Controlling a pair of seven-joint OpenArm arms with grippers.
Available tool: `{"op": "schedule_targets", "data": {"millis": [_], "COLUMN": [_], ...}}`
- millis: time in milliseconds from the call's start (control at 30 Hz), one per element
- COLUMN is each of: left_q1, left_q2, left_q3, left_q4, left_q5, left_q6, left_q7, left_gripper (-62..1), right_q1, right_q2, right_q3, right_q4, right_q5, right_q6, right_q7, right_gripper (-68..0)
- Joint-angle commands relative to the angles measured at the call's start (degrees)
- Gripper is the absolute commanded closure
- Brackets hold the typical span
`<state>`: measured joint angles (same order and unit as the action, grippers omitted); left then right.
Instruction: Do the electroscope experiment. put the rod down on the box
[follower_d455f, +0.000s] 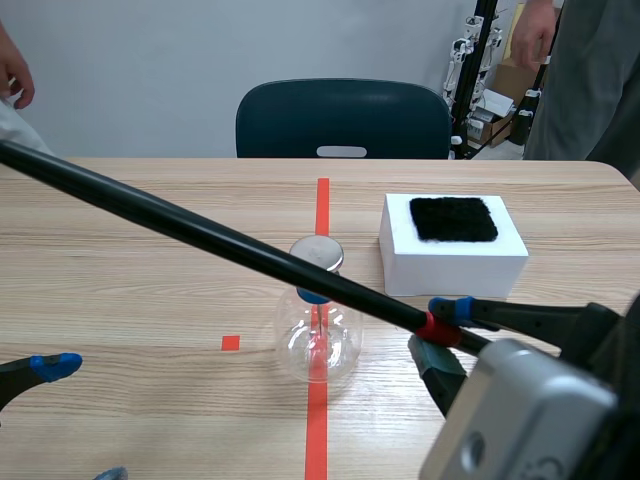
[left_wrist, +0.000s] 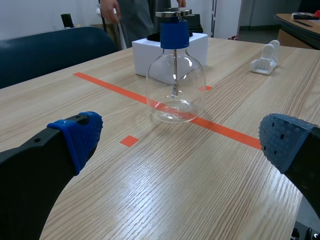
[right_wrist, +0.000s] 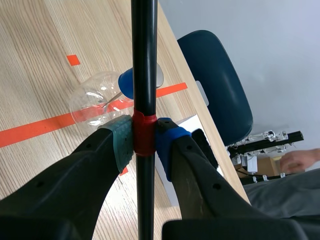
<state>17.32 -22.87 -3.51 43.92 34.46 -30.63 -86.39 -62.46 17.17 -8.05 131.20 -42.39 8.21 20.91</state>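
Smooth black rod with a red band (follower_d455f: 200, 232) is up in the air, not on the box. The right gripper (right_wrist: 145, 140) is clamped on the band. Its long axis runs diagonally from there toward the far left, crossing over the round clear glass flask with a blue stopper and metal disc (follower_d455f: 318, 340); there's a thin metal strip inside that. The white foam-looking box (follower_d455f: 455, 265) with a fuzzy black pad (follower_d455f: 453, 218) on top sits just beside the flask. The left gripper (left_wrist: 182, 140) has its fingers wide apart, low over the wood-grain table (follower_d455f: 120, 300).

- A light wooden table (follower_d455f: 120, 260) fills the foreground, with orange-red tape marks on it.
- A dark blue chair (follower_d455f: 340, 118) stands just behind its far edge.
- A plain pale wall (follower_d455f: 150, 70) is behind the chair.
- A black metal stand (follower_d455f: 487, 20) rises beside the wall's right end.
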Motion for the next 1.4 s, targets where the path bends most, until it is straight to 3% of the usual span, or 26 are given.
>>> {"op": "schedule_targets", "data": {"millis": [0,1067,1200,1367], "left_q1": [0.26,0.26,0.26,0.26], "left_q2": [-0.17,-0.17,-0.17,-0.17], "left_q3": [-0.63,-0.63,-0.63,-0.63], "left_q4": [0.87,0.87,0.87,0.87], "left_q5": [-0.76,-0.76,-0.76,-0.76], "left_q6": [-0.15,-0.15,-0.15,-0.15], "left_q7": [-2.64,-2.64,-2.64,-2.64], "left_gripper": [-62.3,-62.3,-62.3,-62.3], "right_q1": [-0.24,-0.26,-0.83,-0.90], "right_q2": [0.31,0.31,0.61,0.63], "right_q3": [0.11,0.11,0.24,2.78], "right_q4": [0.48,0.48,0.48,0.48], "right_q5": [0.46,0.59,5.35,14.19], "right_q6": [-0.55,-0.52,0.07,0.07], "right_q7": [0.81,-0.33,-4.55,-15.56], "right_gripper": [-0.2,-0.2,-0.2,-0.2]}}
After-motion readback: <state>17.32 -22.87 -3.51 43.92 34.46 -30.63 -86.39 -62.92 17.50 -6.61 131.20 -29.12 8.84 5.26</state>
